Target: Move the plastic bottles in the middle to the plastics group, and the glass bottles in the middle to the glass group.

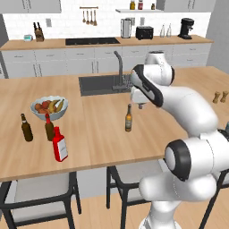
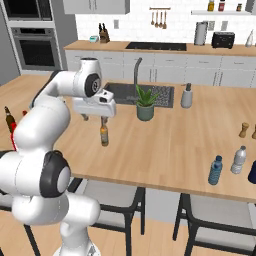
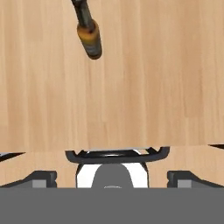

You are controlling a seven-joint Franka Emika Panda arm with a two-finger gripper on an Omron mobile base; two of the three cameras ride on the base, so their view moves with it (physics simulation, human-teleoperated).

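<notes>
Upright amber bottle (image 1: 129,118) stands on counter (image 1: 103,134), neck up, under open gripper (image 1: 140,105).

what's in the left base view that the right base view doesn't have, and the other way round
Left base view alone: the fruit bowl.

Right base view alone: the potted plant by the sink, and two plastic bottles near the counter's far right edge, one blue, one grey.

Both: the amber bottle upright mid-counter, the open gripper above it, the sink and the faucet.
</notes>
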